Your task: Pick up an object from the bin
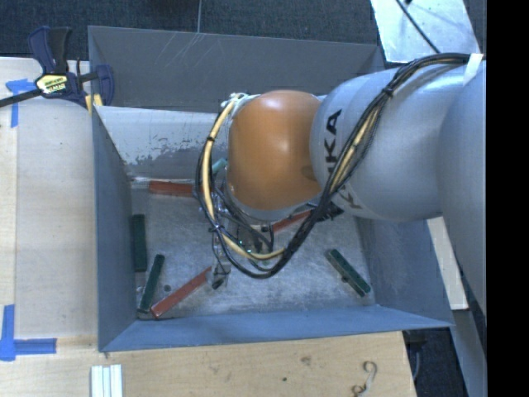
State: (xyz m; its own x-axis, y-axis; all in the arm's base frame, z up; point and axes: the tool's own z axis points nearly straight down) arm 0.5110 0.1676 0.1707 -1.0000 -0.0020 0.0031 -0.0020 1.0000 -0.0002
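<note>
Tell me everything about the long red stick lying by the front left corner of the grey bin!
The long red stick is thin, straight and reddish-brown, maybe plastic. It lies flat on the floor of the grey metal bin, slanting from the front left corner up towards the middle. Its lower end meets the tip of a dark green stick. Its upper end stops right by the gripper; whether they touch, I cannot tell.

Front-centre floor (281, 294) bare; green sticks (138, 242), red stick (183, 291) crowd left corner; lone green stick (348, 272) right.
</note>
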